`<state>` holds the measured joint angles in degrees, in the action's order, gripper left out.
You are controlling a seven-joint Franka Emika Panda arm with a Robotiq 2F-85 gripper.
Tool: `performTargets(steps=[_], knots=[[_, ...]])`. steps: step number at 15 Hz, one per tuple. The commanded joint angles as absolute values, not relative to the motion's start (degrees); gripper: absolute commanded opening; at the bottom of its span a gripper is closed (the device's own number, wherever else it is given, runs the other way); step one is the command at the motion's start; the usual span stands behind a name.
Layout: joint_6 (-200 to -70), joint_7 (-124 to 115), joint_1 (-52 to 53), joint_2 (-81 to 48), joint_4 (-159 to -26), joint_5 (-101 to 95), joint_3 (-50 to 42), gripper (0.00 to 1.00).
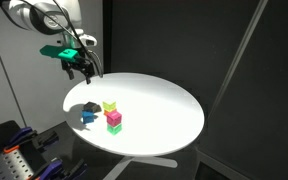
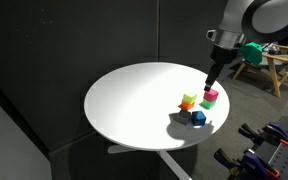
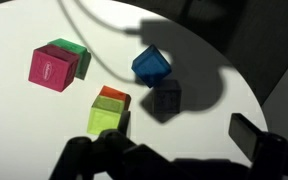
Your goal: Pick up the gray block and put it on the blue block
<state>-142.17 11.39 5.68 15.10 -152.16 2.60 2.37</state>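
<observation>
The gray block (image 3: 164, 99) lies on the white table in the gripper's shadow, so it looks dark; it is just beside the blue block (image 3: 151, 65). The blue block also shows in both exterior views (image 1: 88, 119) (image 2: 198, 118). The gray block is hard to pick out in the exterior views' shadow. My gripper (image 3: 169, 160) is open and empty. It hangs above the table (image 1: 81, 66) (image 2: 212, 82), apart from all the blocks.
A yellow-green cube (image 3: 106, 119) sits on an orange one (image 3: 112, 95). A pink cube (image 3: 52, 68) stands on a green cube (image 3: 72, 49). The round table (image 1: 164, 110) has its edge close to the blocks (image 3: 246, 95).
</observation>
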Motion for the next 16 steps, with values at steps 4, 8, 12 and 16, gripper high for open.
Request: performTargets(steps=[4,8,12,16], knots=[[-146.48,11.73,5.41,7.75,-150.76,2.27,2.12,1.00],[-146.72,12.07,5.37,4.18,-149.44,2.40,2.42,1.00],[-146.68,10.83,5.17,0.58,-147.42,1.73,2.89,1.00],[-147.40,10.76,5.16,-2.38,-145.49,1.65,3.30,1.00]])
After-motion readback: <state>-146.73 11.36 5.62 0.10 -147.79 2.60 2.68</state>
